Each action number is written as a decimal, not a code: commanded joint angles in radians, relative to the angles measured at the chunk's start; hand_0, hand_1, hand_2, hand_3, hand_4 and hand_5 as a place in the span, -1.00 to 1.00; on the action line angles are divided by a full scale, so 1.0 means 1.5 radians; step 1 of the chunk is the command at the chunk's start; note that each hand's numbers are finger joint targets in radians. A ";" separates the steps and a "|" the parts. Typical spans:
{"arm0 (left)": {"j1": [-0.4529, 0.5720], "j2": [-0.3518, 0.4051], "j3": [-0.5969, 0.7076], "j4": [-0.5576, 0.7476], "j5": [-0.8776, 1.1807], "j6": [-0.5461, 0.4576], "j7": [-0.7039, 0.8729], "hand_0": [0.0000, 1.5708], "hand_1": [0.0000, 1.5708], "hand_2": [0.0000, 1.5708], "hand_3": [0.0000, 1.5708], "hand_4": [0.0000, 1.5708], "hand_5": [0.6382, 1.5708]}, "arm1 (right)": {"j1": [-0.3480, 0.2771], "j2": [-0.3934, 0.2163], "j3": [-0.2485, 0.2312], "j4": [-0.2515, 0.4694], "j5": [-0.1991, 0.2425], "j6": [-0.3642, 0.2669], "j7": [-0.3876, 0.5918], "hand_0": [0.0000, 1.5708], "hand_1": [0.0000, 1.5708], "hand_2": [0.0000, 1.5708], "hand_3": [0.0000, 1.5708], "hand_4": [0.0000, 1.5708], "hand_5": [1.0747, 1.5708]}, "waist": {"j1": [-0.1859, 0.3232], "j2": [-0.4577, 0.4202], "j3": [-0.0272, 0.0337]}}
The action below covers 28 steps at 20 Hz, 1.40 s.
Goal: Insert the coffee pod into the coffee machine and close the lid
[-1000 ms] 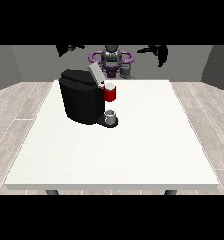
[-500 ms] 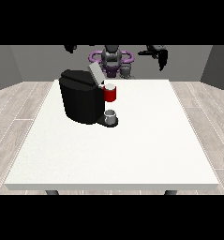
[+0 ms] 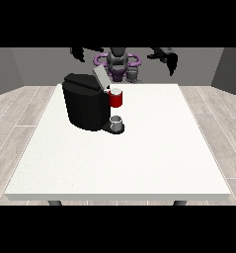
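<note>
The black coffee machine [image 3: 85, 106] stands on the table's left-centre, its grey lid [image 3: 100, 78] tilted up and open. Its red brewing head [image 3: 116, 99] juts out to the right above a small grey cup [image 3: 117, 122] on the drip base. A small grey part of the robot's lower body shows beyond the table's far edge. The hand at the view's left [image 3: 79, 53] hangs in the air behind the machine. The hand at the view's right [image 3: 169, 62] hovers above the far right edge. Both hold nothing, with their fingers relaxed.
The white table [image 3: 154, 148] stretches wide in front of and to the right of the machine. The robot's torso [image 3: 117, 62] stands behind the far edge. Wooden floor surrounds the table.
The hand at the view's right has come down a little. The hand at the view's left has shifted slightly inward. The machine, lid and cup have not moved.
</note>
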 commanded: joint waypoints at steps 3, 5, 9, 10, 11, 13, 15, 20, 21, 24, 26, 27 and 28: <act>-0.020 0.037 0.004 -0.055 0.049 0.014 0.029 -1.00 -1.00 -1.00 -1.00 -1.00 1.00 | -0.058 0.018 -0.004 0.038 -0.007 0.003 -0.003 -1.00 -1.00 -1.00 -1.00 -1.00 1.00 | -0.023 0.068 -0.0002; 0.062 0.014 -0.047 -0.096 0.019 0.001 -0.002 -1.00 -1.00 -1.00 -1.00 -1.00 1.00 | -0.058 0.005 -0.041 0.083 -0.014 0.000 -0.033 -1.00 -1.00 -1.00 -1.00 -1.00 1.00 | 0.019 0.070 0.0000; 0.039 0.009 -0.049 -0.137 0.036 0.052 0.061 -1.00 -1.00 -1.00 -1.00 -1.00 1.00 | -0.110 -0.004 -0.037 0.111 -0.010 0.018 -0.011 -1.00 -1.00 -1.00 -1.00 -1.00 1.00 | -0.013 0.083 -0.0001; 0.050 0.025 -0.052 -0.158 0.053 0.004 0.066 -1.00 -1.00 -1.00 -1.00 -1.00 1.00 | -0.106 0.007 -0.044 0.144 0.006 -0.010 -0.059 -1.00 -1.00 -1.00 -1.00 -1.00 1.00 | 0.026 0.096 0.0000; 0.052 -0.006 -0.073 -0.170 0.032 0.047 0.073 -1.00 -1.00 -1.00 -1.00 -1.00 1.00 | -0.076 0.048 -0.007 0.142 0.028 -0.026 -0.085 -1.00 -1.00 -1.00 -1.00 -1.00 1.00 | 0.007 0.087 0.0000; 0.090 0.021 -0.051 -0.154 0.045 0.031 0.001 -1.00 -1.00 -1.00 -1.00 -1.00 1.00 | -0.101 0.022 -0.019 0.144 0.019 -0.001 -0.074 -1.00 -1.00 -1.00 -1.00 -1.00 1.00 | -0.007 0.105 -0.0002; 0.084 0.009 -0.079 -0.197 0.035 0.048 0.061 -1.00 -1.00 -1.00 -1.00 -1.00 1.00 | -0.128 -0.009 -0.048 0.189 0.011 0.019 -0.087 -1.00 -1.00 -1.00 -1.00 -1.00 1.00 | 0.012 0.109 0.0000; 0.074 0.038 -0.046 -0.182 0.069 0.041 0.026 -1.00 -1.00 -1.00 -1.00 -1.00 1.00 | -0.177 0.019 -0.009 0.182 0.043 -0.001 -0.049 -1.00 -1.00 -1.00 -1.00 -1.00 1.00 | -0.005 0.119 -0.0002; 0.073 0.056 -0.039 -0.184 0.083 0.030 0.051 -1.00 -1.00 -1.00 -1.00 -1.00 1.00 | -0.174 -0.008 -0.023 0.192 0.029 0.038 -0.044 -1.00 -1.00 -1.00 -1.00 -1.00 1.00 | -0.016 0.114 -0.0002; 0.055 0.061 -0.046 -0.188 0.073 0.051 0.066 -1.00 -1.00 -1.00 -1.00 -1.00 1.00 | -0.194 0.037 -0.010 0.203 0.046 -0.011 -0.039 -1.00 -1.00 -1.00 -1.00 -1.00 1.00 | -0.013 0.117 -0.0001; 0.112 0.042 -0.073 -0.202 0.053 0.043 0.020 -1.00 -1.00 -1.00 -1.00 -1.00 1.00 | -0.187 -0.015 -0.047 0.228 0.029 0.029 -0.077 -1.00 -1.00 -1.00 -1.00 -0.95 1.00 | 0.003 0.129 -0.0001; 0.062 0.050 -0.063 -0.202 0.071 0.058 0.067 -1.00 -1.00 -1.00 -1.00 -1.00 1.00 | -0.213 0.009 -0.029 0.237 0.043 0.012 -0.066 -1.00 -1.00 -1.00 -1.00 -1.00 1.00 | -0.006 0.130 -0.0001; 0.074 0.075 -0.046 -0.184 0.079 0.033 0.044 -1.00 -1.00 -1.00 -1.00 -1.00 1.00 | -0.225 0.010 -0.033 0.231 0.039 0.008 -0.053 -1.00 -1.00 -1.00 -1.00 -1.00 1.00 | -0.002 0.135 -0.0002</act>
